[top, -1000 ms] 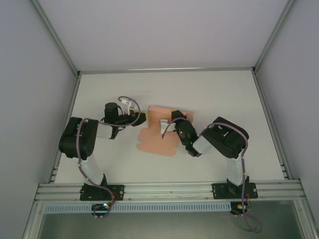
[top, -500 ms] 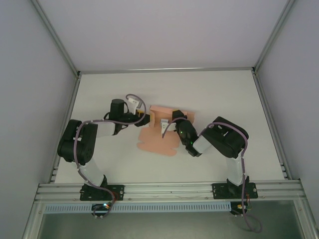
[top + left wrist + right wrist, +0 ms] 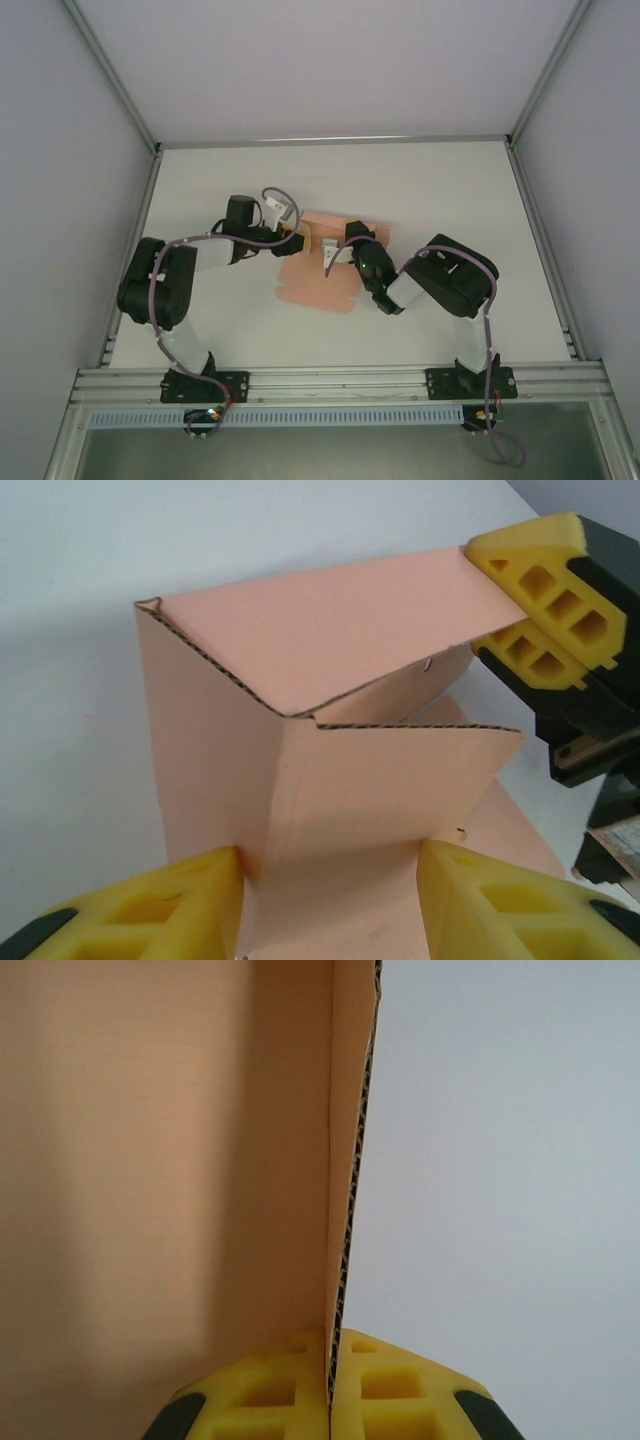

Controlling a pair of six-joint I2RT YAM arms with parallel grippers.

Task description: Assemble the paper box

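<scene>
**Overhead view.** The white desk (image 3: 430,190) is bounded by metal rails (image 3: 335,141), with grey walls (image 3: 330,60) rising beyond them. Broad bare surface lies to the far side, left and right of the work, and a narrower strip lies on the near side. The paper box (image 3: 318,282), salmon-pink card only partly folded, sits at the middle of the desk. Its near portion is flat on the surface and its far portion is raised.

**Left wrist view.** The left fingers (image 3: 150,915) are spread apart, one on each side of a lower panel of the box. The panel's side edges meet their inner faces, but whether they press on it cannot be told. A sloping upper panel overhangs this one, with corrugated cut edges showing along the folds. The right fingers (image 3: 530,560) are clenched on the far corner of that upper panel, at the upper right of the view.

**Right wrist view.** The same fingers pinch the bottom edge of an upright card wall, seen edge-on, with bare enclosure wall to its right. The raised panels bound an unclosed hollow lined with pink card faces.
</scene>
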